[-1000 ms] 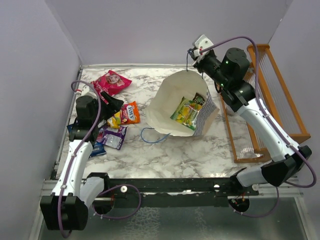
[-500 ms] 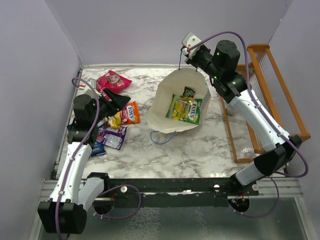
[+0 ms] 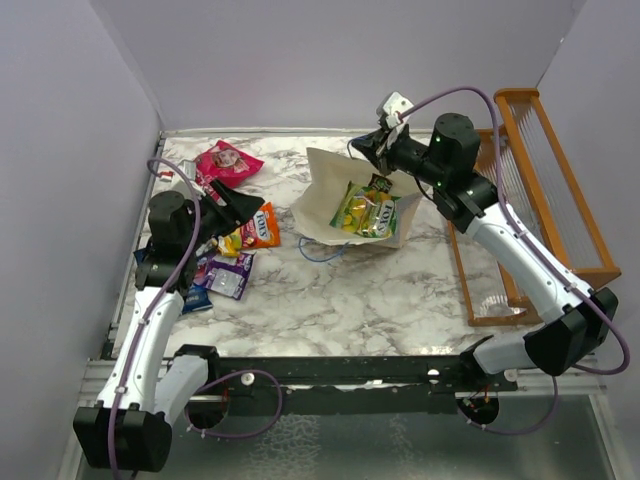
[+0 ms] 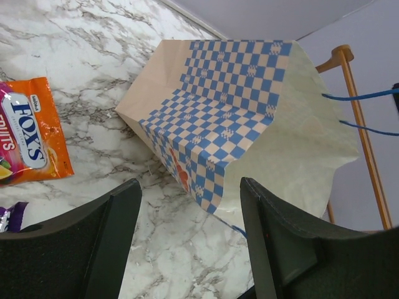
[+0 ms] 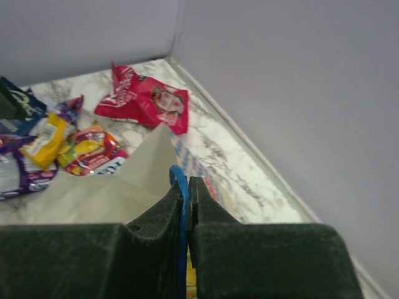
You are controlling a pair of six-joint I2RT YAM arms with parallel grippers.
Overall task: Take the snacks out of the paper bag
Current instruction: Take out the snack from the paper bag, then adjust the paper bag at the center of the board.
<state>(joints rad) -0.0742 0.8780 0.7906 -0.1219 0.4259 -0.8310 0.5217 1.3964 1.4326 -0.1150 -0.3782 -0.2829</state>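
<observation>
Far left: left gripper, jaws wide apart, nothing held, above loose snacks: pink bag, orange packet, purple packet. Mid-table: paper bag tipped over, ahead of those jaws, not touching them. Green-yellow packets sit in its mouth. Above its rear rim: right gripper, jaws pinched tight on blue cord handle. Far right: wooden rack.
</observation>
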